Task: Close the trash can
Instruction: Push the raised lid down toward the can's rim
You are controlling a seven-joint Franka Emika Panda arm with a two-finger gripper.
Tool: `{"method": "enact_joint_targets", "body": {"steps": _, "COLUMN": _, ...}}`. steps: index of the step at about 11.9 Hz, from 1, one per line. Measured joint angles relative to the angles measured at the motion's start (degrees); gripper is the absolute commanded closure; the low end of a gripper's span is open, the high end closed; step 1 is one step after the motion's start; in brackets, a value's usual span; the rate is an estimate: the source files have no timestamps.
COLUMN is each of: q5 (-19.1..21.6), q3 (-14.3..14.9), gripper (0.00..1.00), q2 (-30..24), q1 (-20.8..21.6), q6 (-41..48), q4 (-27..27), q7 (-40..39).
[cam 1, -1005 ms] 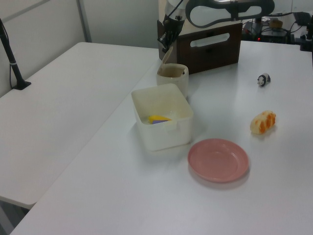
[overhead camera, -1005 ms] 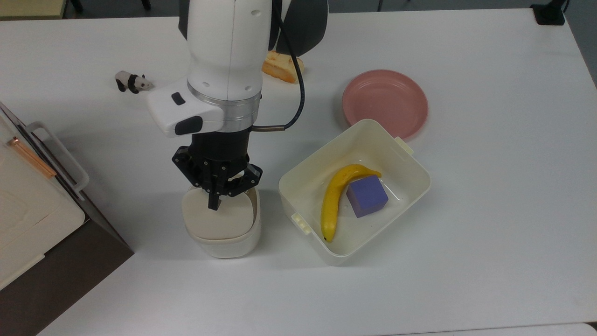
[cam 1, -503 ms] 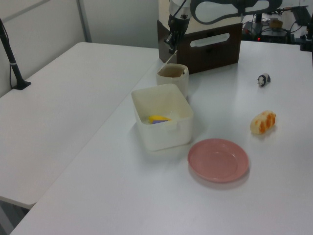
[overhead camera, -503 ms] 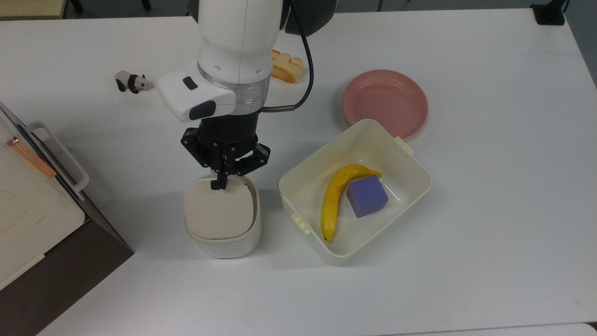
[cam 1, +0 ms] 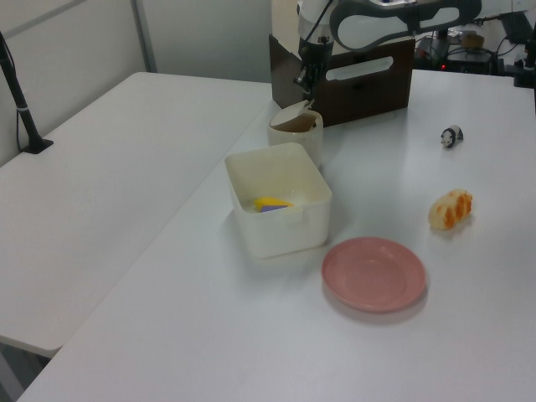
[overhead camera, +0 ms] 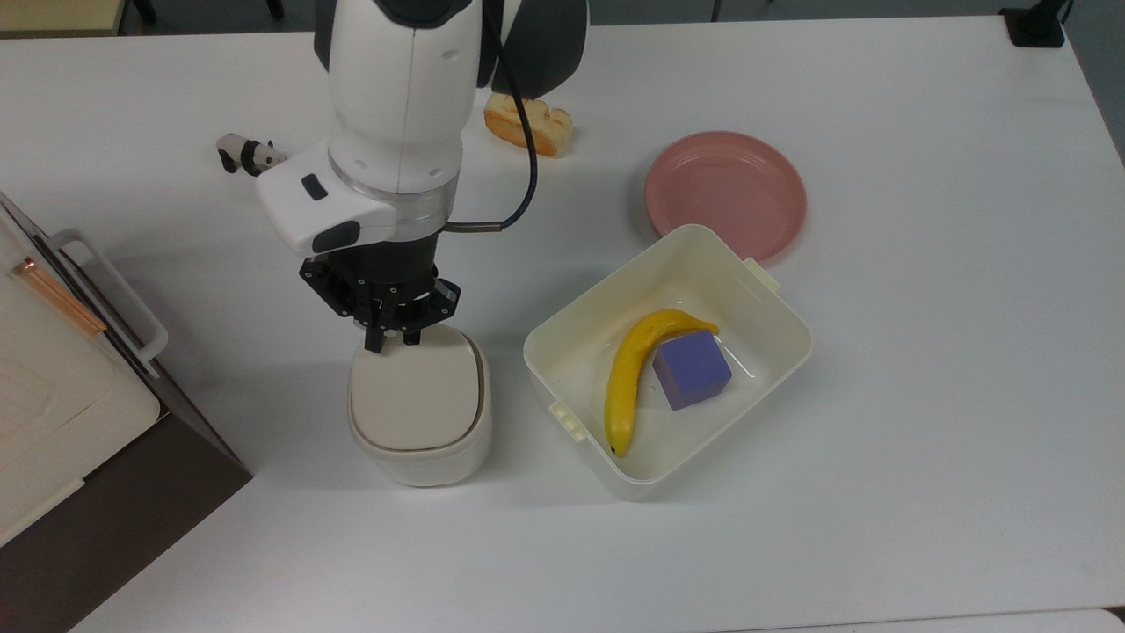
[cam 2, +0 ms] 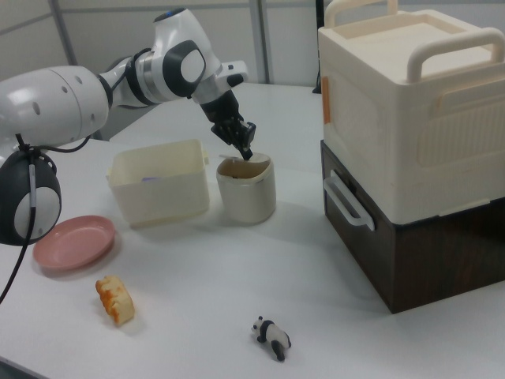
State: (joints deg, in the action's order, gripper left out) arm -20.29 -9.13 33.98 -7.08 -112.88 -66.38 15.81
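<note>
The trash can (overhead camera: 419, 411) is a small cream-white bin on the white table, left of the tub in the top view. From above, its beige lid (overhead camera: 415, 391) lies almost flat over the opening. In the left view the lid (cam 1: 292, 115) still tilts up a little. In the right view a brownish strip of the inside shows under the lid (cam 2: 239, 166). My gripper (overhead camera: 388, 341) is shut and points down at the lid's far edge, just above the trash can (cam 2: 246, 192). It also shows in the left view (cam 1: 306, 89) and the right view (cam 2: 246, 152).
A cream tub (overhead camera: 606, 283) holding a banana (overhead camera: 626, 378) and a purple cube (overhead camera: 692, 369) stands right of the bin in the top view. Behind it lie a pink plate (overhead camera: 725, 189), a bread piece (overhead camera: 527, 123) and a panda toy (overhead camera: 248, 155). A stacked brown-and-cream box (overhead camera: 53, 387) fills the top view's left edge.
The lid has dropped from half raised to nearly flat. My gripper has drawn back from the middle of the lid to its far edge and shifted toward the top view's left.
</note>
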Motion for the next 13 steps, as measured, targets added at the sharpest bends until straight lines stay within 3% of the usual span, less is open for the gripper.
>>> {"method": "enact_joint_targets", "body": {"steps": 5, "q5": -2.19, "q3": -0.25, "gripper": 1.00, "q2": -0.13, "q1": 0.20, "q6": -0.48, "q4": -5.13, "q7": -0.67}}
{"method": "enact_joint_targets", "body": {"steps": 13, "q5": -2.90, "q3": -0.44, "gripper": 1.00, "q2": -0.43, "q1": 0.65, "q6": -0.81, "q4": -5.78, "q7": -0.67}}
